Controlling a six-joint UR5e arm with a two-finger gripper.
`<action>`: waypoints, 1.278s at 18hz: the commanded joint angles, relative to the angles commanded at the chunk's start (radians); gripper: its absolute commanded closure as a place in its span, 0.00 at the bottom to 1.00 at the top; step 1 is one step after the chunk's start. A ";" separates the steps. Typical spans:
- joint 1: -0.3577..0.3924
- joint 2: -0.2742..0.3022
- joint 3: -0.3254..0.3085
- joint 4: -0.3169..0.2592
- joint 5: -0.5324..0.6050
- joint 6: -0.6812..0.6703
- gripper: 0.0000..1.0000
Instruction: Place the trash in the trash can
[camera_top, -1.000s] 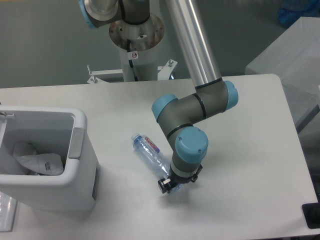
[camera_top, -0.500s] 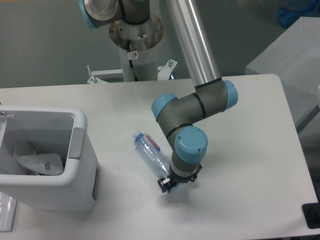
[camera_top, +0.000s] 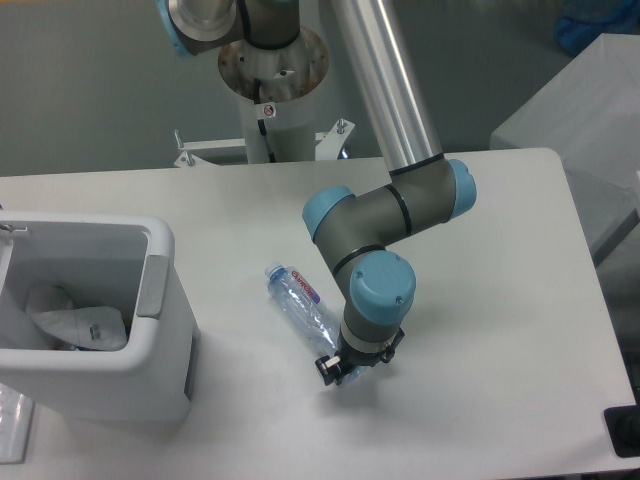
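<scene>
The clear plastic bottle (camera_top: 300, 303) with blue cap and red-white label lies on the white table, cap toward the upper left. My gripper (camera_top: 336, 368) points down over the bottle's bottom end, and its fingers look closed on that end; the wrist hides most of them. The white trash can (camera_top: 160, 330) with a grey tab stands at the left, about a bottle's length from the cap. The crumpled clear wrapper (camera_top: 80, 326) lies inside the can.
The arm's base column (camera_top: 270, 110) stands at the back of the table (camera_top: 500, 300). A grey surface (camera_top: 590, 130) lies beyond the table's right edge. A dark object (camera_top: 625, 430) sits at the front right corner.
The bottle has shifted slightly, its cap end a little up and to the right, and the gripper has stayed in place on its bottom end. No change in the last half second.
</scene>
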 joint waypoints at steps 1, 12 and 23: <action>0.000 0.005 0.000 -0.002 0.000 0.002 0.33; 0.006 0.127 0.115 0.014 -0.006 0.075 0.37; -0.003 0.310 0.185 0.239 -0.061 0.089 0.37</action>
